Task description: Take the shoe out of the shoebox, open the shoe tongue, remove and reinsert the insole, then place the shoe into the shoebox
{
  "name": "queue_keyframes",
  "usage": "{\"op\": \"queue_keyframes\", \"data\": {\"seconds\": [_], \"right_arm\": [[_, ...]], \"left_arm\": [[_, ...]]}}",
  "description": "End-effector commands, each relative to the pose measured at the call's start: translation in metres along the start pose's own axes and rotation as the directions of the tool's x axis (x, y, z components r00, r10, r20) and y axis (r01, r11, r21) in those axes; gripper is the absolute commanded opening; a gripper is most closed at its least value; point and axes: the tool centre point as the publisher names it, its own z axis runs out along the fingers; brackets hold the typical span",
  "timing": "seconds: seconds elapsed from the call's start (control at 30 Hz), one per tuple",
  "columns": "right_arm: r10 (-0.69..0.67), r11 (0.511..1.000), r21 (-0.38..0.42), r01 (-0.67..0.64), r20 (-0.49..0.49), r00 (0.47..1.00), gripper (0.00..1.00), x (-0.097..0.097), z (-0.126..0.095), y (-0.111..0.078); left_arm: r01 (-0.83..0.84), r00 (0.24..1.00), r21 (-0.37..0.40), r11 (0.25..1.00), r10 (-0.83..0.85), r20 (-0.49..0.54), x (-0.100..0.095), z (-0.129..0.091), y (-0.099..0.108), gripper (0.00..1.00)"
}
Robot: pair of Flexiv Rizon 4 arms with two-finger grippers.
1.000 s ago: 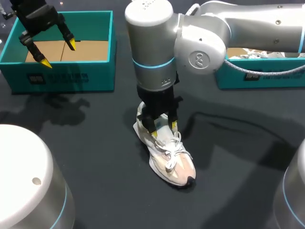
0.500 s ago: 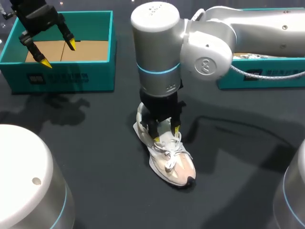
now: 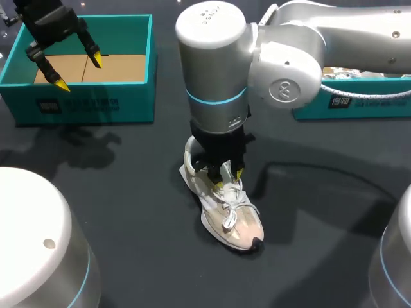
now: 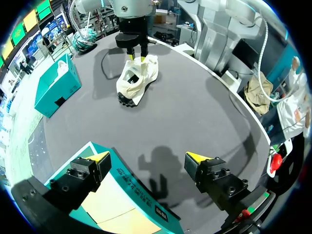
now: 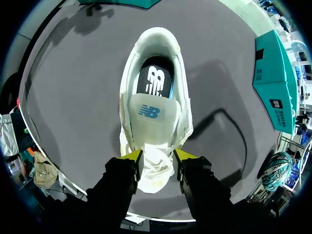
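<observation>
**Right gripper closing around tongue of shoe on table**

Your right gripper (image 5: 157, 156) has both fingers closing around the tongue of the shoe (image 5: 151, 112), one on each side. Your left gripper (image 3: 78, 72) hangs spread wide over the shoebox (image 3: 128, 102).

The shoe stands upright on the table (image 3: 128, 192), out of the box and well apart from it. It's a white sneaker with white laces, a pale pinkish toe and a dark insole showing at the heel.

Expect it to be light, with a soft upper that gives. Take the tongue at its top edge, not the laces, since the shoe may lift or slide.
</observation>
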Motion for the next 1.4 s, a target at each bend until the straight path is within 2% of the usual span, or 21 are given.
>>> {"op": "queue_keyframes", "data": {"seconds": [0.03,0.27,0.4,0.63,0.73,0.87,0.97,1.03,1.17,1.23,1.4], "right_arm": [[-0.010,1.000,-0.020,0.010,0.011,1.000,0.33,-0.002,-0.006,-0.005],[-0.079,0.996,-0.049,0.079,-0.009,0.997,0.18,-0.005,0.003,0.016],[-0.098,0.994,-0.045,0.097,-0.013,0.995,0.17,-0.009,0.012,0.028],[-0.149,0.988,-0.055,0.145,-0.074,0.986,0.19,-0.012,0.032,0.051],[-0.156,0.987,-0.056,0.152,-0.078,0.985,0.19,-0.012,0.031,0.053],[-0.149,0.987,-0.065,0.147,-0.016,0.989,0.20,-0.010,0.012,0.048],[-0.161,0.985,-0.066,0.161,0.009,0.987,0.22,-0.007,0.008,0.050],[-0.172,0.983,-0.064,0.172,0.005,0.985,0.24,-0.007,0.012,0.054],[-0.178,0.983,-0.066,0.173,-0.068,0.982,0.25,-0.012,0.034,0.064],[-0.179,0.982,-0.075,0.173,-0.087,0.980,0.24,-0.012,0.036,0.065],[-0.191,0.977,-0.095,0.191,0.008,0.981,0.29,-0.013,0.007,0.054]], "left_arm": [[0.000,1.000,-0.002,1.000,0.000,-0.001,0.000,0.000,0.000,1.00],[0.000,1.000,-0.002,1.000,0.000,-0.001,0.000,0.000,0.000,1.00],[0.000,1.000,-0.002,1.000,0.000,-0.001,0.000,0.000,0.000,1.00],[0.000,1.000,-0.002,1.000,0.000,-0.001,0.000,0.000,0.000,1.00],[0.000,1.000,-0.002,1.000,0.000,-0.001,0.000,0.000,0.000,1.00],[0.000,1.000,-0.002,1.000,0.000,-0.001,0.000,0.000,0.000,1.00],[0.000,1.000,-0.002,1.000,0.000,-0.001,0.000,0.000,0.000,1.00],[0.000,1.000,-0.002,1.000,0.000,-0.001,0.000,0.000,0.000,1.00],[0.000,1.000,-0.002,1.000,0.000,-0.001,0.000,0.000,0.000,1.00],[0.000,1.000,-0.002,1.000,0.000,-0.001,0.000,0.000,0.000,1.00],[0.000,1.000,-0.002,1.000,0.000,-0.001,0.000,0.000,0.000,1.00]]}}
